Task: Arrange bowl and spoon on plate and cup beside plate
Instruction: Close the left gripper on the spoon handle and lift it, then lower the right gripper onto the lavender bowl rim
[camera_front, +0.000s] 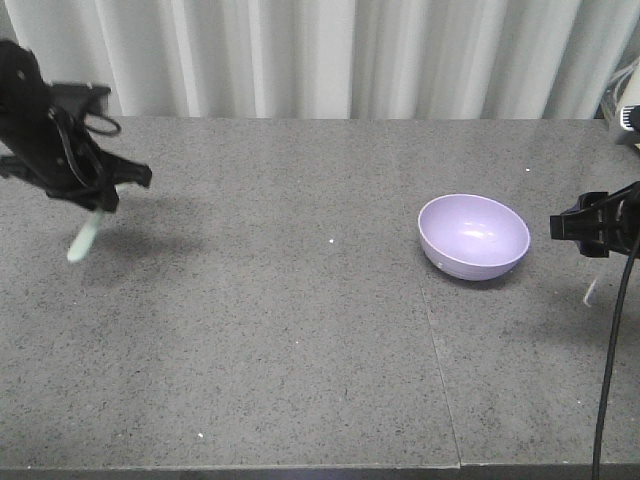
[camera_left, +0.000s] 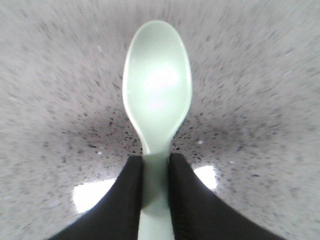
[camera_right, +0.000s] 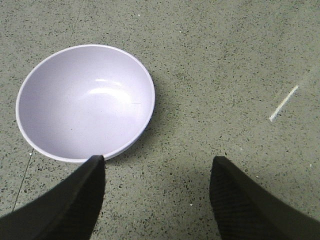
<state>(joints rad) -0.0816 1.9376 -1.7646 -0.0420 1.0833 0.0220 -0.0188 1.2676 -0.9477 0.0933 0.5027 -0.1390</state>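
The bowl (camera_front: 473, 236) is seen in plain lavender, the spoon (camera_left: 157, 90) in pale mint green, and the table (camera_front: 280, 330) in grey speckled with black and white.

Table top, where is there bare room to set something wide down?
The broad middle of the table, between the spoon in the left gripper and the bowl, is bare, as is the front strip. It is tightest between bowl and right gripper.

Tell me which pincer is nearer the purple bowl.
Right. The right pincer is open just beside the bowl, close to its rim. The left pincer is far across the table, shut on the spoon.
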